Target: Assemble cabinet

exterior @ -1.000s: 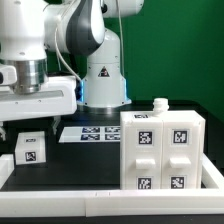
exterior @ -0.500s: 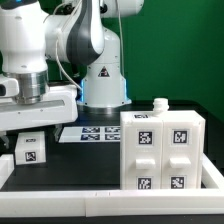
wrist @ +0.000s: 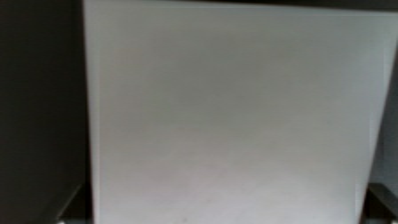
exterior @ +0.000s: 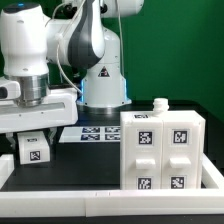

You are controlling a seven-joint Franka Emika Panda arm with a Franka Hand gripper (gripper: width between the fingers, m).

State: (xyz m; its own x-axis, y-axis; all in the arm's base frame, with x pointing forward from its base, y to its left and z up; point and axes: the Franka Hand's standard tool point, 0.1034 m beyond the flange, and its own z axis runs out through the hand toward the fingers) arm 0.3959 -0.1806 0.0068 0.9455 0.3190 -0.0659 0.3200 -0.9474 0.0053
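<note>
Exterior view, small block just below tool

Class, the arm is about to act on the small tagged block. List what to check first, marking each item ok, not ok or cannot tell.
1. Gripper over the small block: ok, it hangs right above it in the exterior view.
2. Jaws open or shut: cannot tell, the fingers merge with the white block.
3. Block held: cannot tell.
4. Block apart from the cabinet body: ok, bare table lies between them.
5. Block off the marker board: ok, it sits to the exterior view's left of it.
6. Wrist alignment: cannot tell, a plain white surface fills most of that view.
</note>
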